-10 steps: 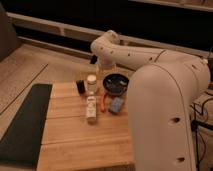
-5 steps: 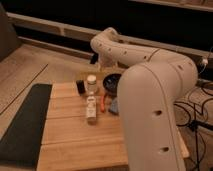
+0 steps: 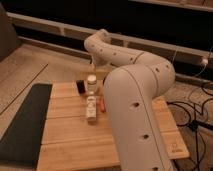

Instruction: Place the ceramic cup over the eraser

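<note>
The ceramic cup [image 3: 91, 83], small, pale and cylindrical, stands on the wooden table [image 3: 70, 137] near its far edge. The eraser [image 3: 80, 86], a small dark upright block, stands just left of the cup, close to it. My white arm [image 3: 132, 95] rises from the lower right, arches over the table and comes down at the far side. My gripper [image 3: 94, 70] is at its end, just above and behind the cup. It does not touch the cup.
A long white oblong piece [image 3: 91, 107] lies in front of the cup, with a small orange thing [image 3: 102, 105] to its right. A dark mat [image 3: 25, 122] lies left of the table. Cables [image 3: 196, 115] run on the floor at the right. The arm hides a band right of the table's middle.
The arm has swung further left and now covers the dark bowl and blue block. The cup, eraser and white piece have not moved.
</note>
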